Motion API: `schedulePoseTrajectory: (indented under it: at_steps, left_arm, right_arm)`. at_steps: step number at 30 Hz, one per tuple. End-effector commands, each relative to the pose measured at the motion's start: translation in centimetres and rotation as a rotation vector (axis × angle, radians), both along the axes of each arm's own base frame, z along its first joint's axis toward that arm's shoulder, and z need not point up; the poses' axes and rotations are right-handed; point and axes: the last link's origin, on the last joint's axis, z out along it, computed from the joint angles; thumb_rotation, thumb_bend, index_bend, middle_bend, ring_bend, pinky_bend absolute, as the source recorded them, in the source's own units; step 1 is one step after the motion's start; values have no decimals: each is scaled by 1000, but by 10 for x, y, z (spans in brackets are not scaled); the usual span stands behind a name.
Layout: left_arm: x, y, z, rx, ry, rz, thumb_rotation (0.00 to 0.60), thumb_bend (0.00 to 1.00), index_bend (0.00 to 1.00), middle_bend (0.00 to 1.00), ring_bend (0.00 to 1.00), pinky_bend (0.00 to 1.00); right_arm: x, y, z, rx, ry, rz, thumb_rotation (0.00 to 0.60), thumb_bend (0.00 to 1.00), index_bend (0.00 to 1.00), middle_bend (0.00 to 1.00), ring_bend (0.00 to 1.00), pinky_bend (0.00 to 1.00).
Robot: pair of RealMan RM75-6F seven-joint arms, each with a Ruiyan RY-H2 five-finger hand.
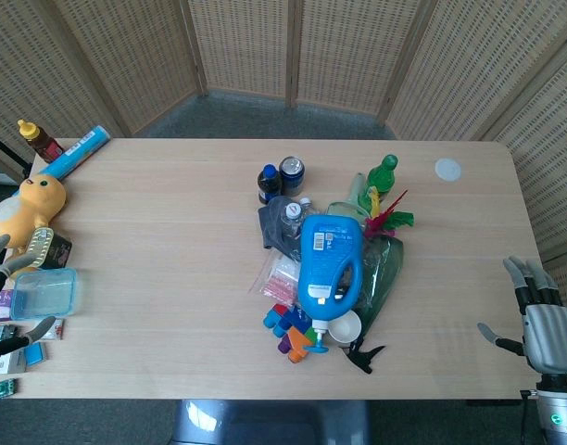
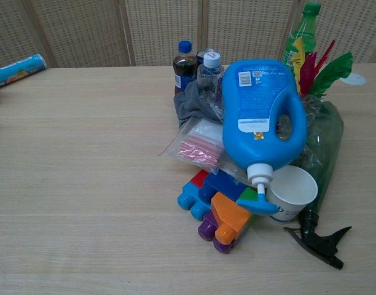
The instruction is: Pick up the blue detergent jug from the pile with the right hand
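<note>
Your right hand (image 1: 548, 326) is a light grey, ribbed metallic shell over the back, with slim black fingers (image 1: 529, 278) and a black thumb, all tipped pale grey; below it sits a black wrist section with a small green light near the frame's bottom edge. Your left hand (image 1: 10, 297) shows only in part: black segments with pale grey-green pads on the fingers (image 1: 38, 329).

Your head view looks steeply down from above the near edge, taking in the whole table (image 1: 154, 278). Your chest view sits low and close, facing forward. Both share the central pile (image 2: 255, 153).
</note>
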Motion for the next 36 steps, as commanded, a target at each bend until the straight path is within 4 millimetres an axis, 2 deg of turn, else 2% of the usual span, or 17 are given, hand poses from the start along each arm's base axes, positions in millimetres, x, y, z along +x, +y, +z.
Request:
schedulePoseTrajectory:
  at_steps: [1, 9, 15, 22, 27, 31, 36]
  left_arm:
    - [0, 0, 0, 2, -1, -2, 600, 0, 243, 0, 0, 0]
    - [4, -3, -1, 3, 2, -13, 600, 0, 244, 0, 0, 0]
    - [0, 0, -4, -10, 4, 1, 600, 0, 243, 0, 0, 0]
    - [-1, 1, -7, -15, 17, 4, 600, 0, 243, 0, 0, 0]
    - [-1, 1, -6, -10, 20, 4, 600, 0, 243, 0, 0, 0]
    - [-1, 1, -7, -16, 16, 1, 600, 0, 243, 0, 0, 0]
    - [0, -1, -8, -21, 17, 1, 600, 0, 243, 0, 0, 0]
  right_arm:
    - [0, 0, -3, 13, 5, 5, 600, 0, 0, 0, 0, 0]
    - [-2, 0, -9, 70, 39, 46, 600, 0, 0, 0, 0, 0]
    - [-6, -13, -7, 116, 138, 132, 600, 0, 0, 0, 0, 0]
    - [19, -30, 1, 125, 326, 410, 600, 0, 0, 0, 0, 0]
    - [39, -30, 0, 139, 431, 629, 600, 0, 0, 0, 0, 0]
    - [49, -28, -12, 165, 525, 790, 600, 0, 0, 0, 0, 0]
    - [50, -33, -31, 236, 592, 848, 600, 0, 0, 0, 0, 0]
